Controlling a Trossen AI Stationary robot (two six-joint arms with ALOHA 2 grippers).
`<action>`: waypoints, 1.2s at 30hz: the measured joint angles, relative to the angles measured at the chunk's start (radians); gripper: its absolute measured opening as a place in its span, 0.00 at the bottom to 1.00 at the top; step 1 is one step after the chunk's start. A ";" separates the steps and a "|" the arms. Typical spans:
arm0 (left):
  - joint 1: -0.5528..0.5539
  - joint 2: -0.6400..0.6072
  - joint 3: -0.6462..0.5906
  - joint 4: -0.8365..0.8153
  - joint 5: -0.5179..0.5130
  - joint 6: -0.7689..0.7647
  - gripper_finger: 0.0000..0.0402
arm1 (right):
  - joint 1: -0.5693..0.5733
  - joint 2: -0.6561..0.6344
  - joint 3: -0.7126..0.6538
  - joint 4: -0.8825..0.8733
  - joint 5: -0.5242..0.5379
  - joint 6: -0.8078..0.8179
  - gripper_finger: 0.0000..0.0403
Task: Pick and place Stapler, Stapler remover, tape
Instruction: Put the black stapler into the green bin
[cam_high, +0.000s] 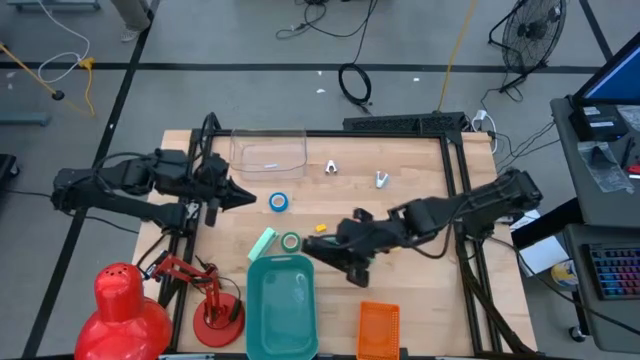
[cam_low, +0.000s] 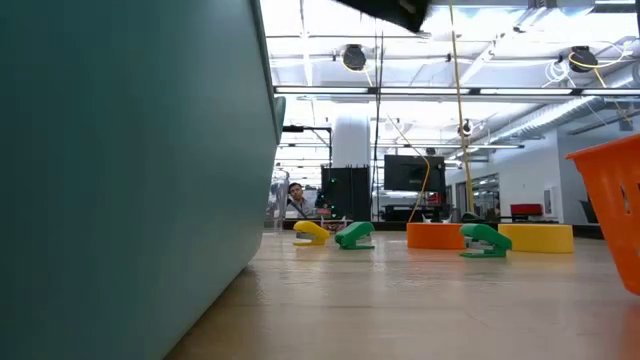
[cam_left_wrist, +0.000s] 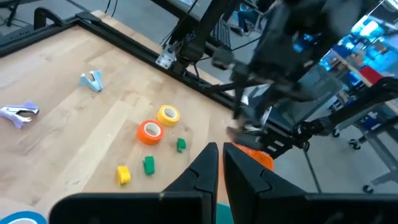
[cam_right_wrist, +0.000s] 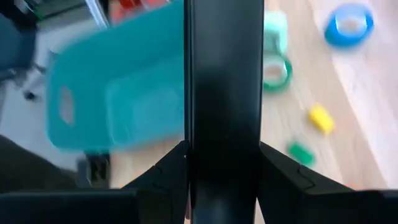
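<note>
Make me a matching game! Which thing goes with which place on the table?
Things:
1. blue tape roll
2. green tape roll
3. orange basket
4. clear tub

Places:
A. at the table edge that is at the top of the high view
B. just above the teal bin, beside a light green block
C. on bare wood just past the left claw
D. at the bottom table edge, right of the teal bin

Pairs: 1-C, 2-B, 3-D, 4-A
</note>
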 joint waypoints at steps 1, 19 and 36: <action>0.002 0.002 0.000 -0.004 -0.001 0.008 0.06 | -0.007 0.022 0.035 -0.002 -0.005 -0.011 0.33; 0.141 -0.083 0.000 -0.161 -0.164 -0.082 0.06 | -0.079 0.284 0.365 -0.120 -0.239 0.003 0.33; -0.009 -0.075 0.000 -0.142 -0.170 -0.221 0.06 | -0.015 0.370 0.364 0.191 -0.193 -0.031 0.33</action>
